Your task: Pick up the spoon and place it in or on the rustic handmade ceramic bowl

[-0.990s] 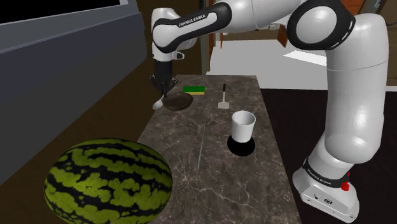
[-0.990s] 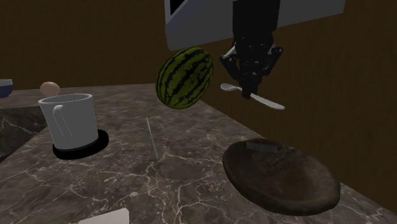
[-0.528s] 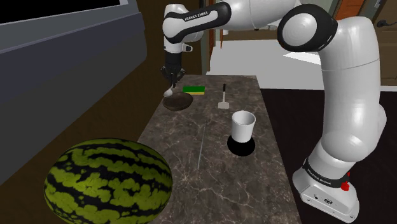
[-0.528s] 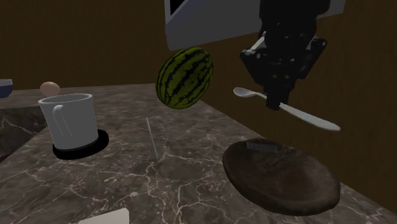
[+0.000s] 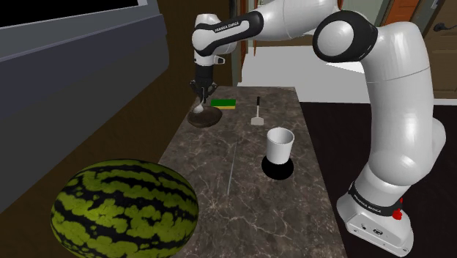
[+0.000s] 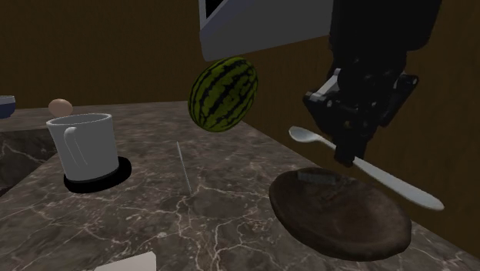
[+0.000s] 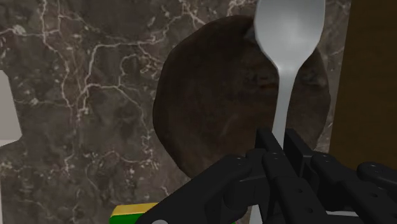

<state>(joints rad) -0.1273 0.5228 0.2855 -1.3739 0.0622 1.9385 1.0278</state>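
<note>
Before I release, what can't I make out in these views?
- Wrist view: the spoon has its tip cut by the edge, and its handle end is hidden behind the gripper.
- Shoulder view: the gap between spoon and bowl is too small to judge.
- Wrist view: the green block is cut by the edge and gripper.

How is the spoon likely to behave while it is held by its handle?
The spoon looks stiff: it sticks straight out on both sides of the jaws without sagging. Being thin, it is probably light. Its smooth, shiny handle is clamped at one narrow spot, so it might pivot or slip.
</note>
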